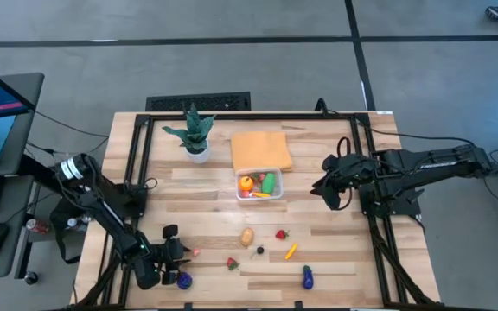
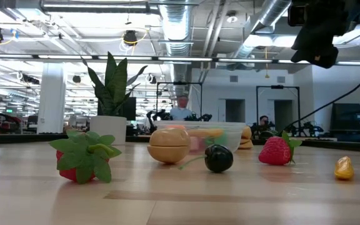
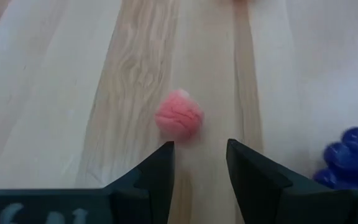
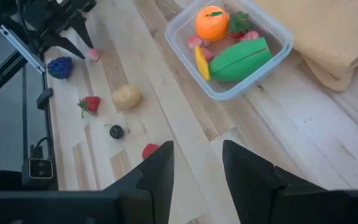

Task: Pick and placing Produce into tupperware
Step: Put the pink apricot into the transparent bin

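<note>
Clear rounded tupperware point(image 4: 277, 55), orange, green, yellow, red produce point(image 4: 240, 57) inside

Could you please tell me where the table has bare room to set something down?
Bare wood lies between the potted plant and the left gripper. The near strip from the pink piece to the purple one is crowded.

tupperware point(image 1: 259, 184) before cloth point(image 1: 260, 149); plant point(image 1: 194, 132) left of cloth
</note>
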`<state>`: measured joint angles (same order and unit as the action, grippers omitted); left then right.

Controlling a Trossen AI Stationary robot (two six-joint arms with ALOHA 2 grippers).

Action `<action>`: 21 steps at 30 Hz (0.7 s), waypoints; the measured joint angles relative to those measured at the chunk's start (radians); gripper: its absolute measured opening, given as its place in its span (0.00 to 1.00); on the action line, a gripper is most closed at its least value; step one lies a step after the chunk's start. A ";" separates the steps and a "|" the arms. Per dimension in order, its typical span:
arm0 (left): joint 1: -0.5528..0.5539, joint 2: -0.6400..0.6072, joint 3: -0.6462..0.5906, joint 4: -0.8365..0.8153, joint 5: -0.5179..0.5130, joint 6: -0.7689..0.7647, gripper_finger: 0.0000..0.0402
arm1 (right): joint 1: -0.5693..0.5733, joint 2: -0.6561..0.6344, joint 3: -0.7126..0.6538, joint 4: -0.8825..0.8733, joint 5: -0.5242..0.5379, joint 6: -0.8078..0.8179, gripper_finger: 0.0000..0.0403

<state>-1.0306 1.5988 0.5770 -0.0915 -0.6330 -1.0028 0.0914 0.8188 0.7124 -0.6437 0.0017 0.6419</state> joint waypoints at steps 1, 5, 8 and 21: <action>0.000 0.007 0.000 0.002 -0.004 -0.007 0.34 | 0.000 0.000 0.000 0.000 0.000 0.003 0.32; 0.004 0.020 0.000 0.001 -0.011 -0.017 0.34 | 0.000 0.000 0.000 0.000 0.000 0.005 0.32; 0.018 0.021 0.000 0.001 -0.029 -0.017 0.34 | 0.000 0.000 0.000 0.001 0.000 0.012 0.32; 0.115 0.022 0.000 0.051 -0.006 0.131 0.34 | 0.000 0.000 0.000 0.018 0.000 0.032 0.32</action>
<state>-0.9153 1.6203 0.5770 -0.0402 -0.6391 -0.8719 0.0914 0.8188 0.7124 -0.6262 0.0013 0.6735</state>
